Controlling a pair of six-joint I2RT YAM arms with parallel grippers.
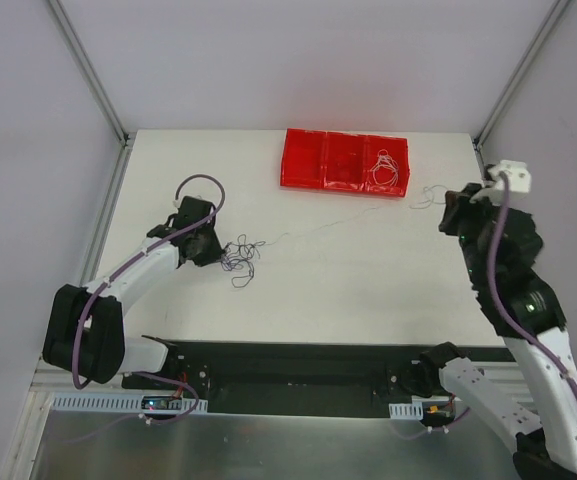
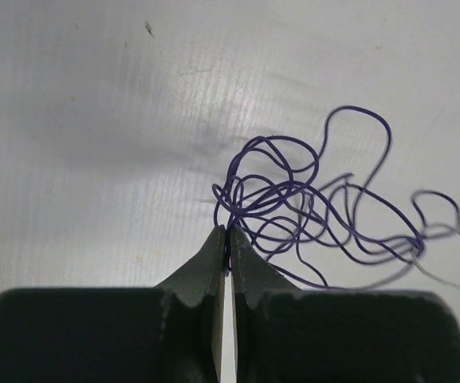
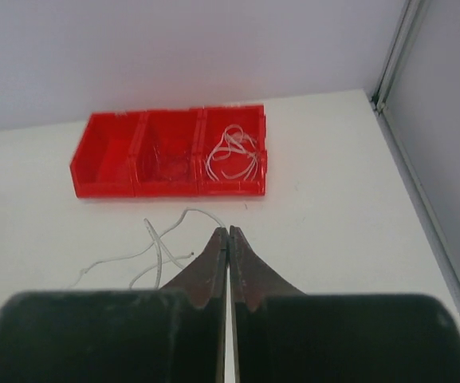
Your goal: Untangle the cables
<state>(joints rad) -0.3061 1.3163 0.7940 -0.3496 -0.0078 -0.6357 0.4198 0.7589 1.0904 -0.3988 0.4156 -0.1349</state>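
Purple cable (image 2: 309, 207) lies in a loose, curly heap on the left side of the white counter (image 1: 368, 290), just in front of the left tool (image 2: 227, 239). That tool is closed tight, and a bit of the purple cable is pinched between its tips. I think it holds on there so the heap cannot slide while another end is pulled away. The loops cross over each other many times, but they look loose, not knotted hard.

Far over on the right, the right tool (image 3: 229, 239) is closed too. A thin white cable (image 3: 183, 212) curls on the counter just before it and runs right up to its tips. I cannot tell if the tips nip it or only touch it. From above, a very fine strand (image 1: 308, 232) goes across the counter from the purple heap toward that side.

At the back sits a red tray (image 1: 308, 165) with three boxes. Some white loops (image 1: 386, 172) are curled in the right-hand box. I guess freed cables go there.
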